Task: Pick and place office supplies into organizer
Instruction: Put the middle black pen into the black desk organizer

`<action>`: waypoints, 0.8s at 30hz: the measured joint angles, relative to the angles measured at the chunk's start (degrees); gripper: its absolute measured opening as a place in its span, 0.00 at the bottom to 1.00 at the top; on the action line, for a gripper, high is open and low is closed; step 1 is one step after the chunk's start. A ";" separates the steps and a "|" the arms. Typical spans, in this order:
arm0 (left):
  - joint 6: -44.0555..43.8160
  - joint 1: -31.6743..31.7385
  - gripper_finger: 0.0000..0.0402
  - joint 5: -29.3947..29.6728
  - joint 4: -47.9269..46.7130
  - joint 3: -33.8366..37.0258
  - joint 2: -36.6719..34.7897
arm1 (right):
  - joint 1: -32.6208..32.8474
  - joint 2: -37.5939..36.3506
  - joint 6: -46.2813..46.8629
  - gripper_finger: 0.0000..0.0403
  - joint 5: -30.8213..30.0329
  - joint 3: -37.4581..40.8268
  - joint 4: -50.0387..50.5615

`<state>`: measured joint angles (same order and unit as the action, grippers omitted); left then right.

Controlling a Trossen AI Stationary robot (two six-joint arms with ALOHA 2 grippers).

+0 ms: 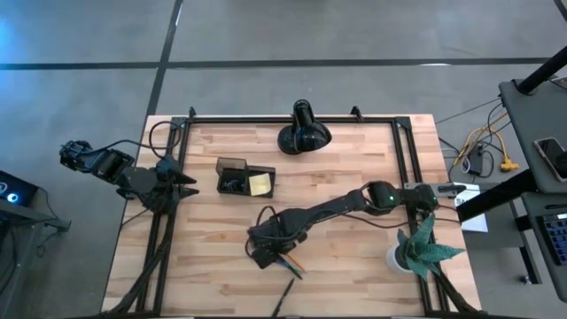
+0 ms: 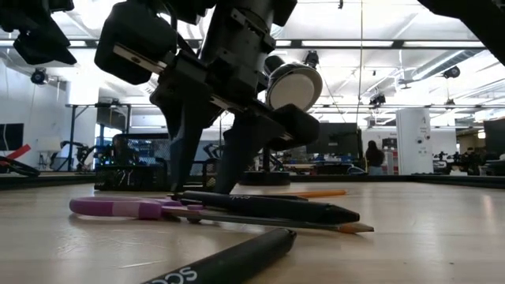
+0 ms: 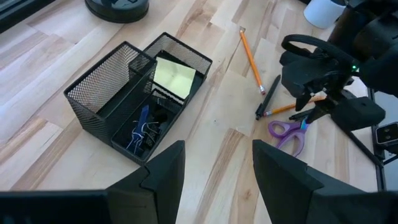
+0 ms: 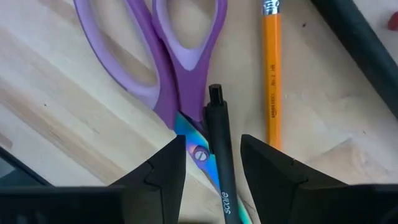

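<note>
right gripper point(image 4: 211, 163) is lowered over the supplies at about 6 o'clock on the worktop point(image 1: 354, 257), fingers apart astride a black pen point(image 4: 219, 155), not yet closed on it. the pen lies across purple-handled scissors point(image 4: 163, 56), an orange pencil point(image 4: 271, 74) just beside. mesh organizer point(image 1: 244, 177) sits near centre, toward 11 o'clock, yellow sticky-note pad point(image 1: 260, 183) inside. left gripper point(image 3: 214, 180) is parked at 9 o'clock, fingers apart, empty.

light: bright overhead ceiling strips point(image 2: 371, 43), pretty even | glare: ceiling blown out behind the arm, which goes near-silhouette | shadows: soft on the bench point(image 1: 354, 248) | blur: nearest pen point(image 2: 229, 264) fairly sharp
</note>
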<state>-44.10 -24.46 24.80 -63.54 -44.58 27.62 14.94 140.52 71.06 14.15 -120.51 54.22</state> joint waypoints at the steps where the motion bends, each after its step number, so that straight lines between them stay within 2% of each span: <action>1: 0.00 -0.01 0.42 0.00 0.01 0.00 0.00 | 0.06 0.07 -0.05 0.36 -0.02 0.01 -0.15; 9: 0.00 -0.01 0.42 0.00 0.01 0.00 0.00 | 0.07 0.14 -1.46 0.34 -0.08 0.31 -1.06; 24: 0.01 0.00 0.42 0.00 -0.01 0.00 0.00 | 0.07 0.23 -5.17 0.11 1.14 2.36 -2.48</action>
<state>-44.09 -24.46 24.80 -63.54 -44.58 27.62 15.00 140.75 65.89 15.29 -118.15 51.75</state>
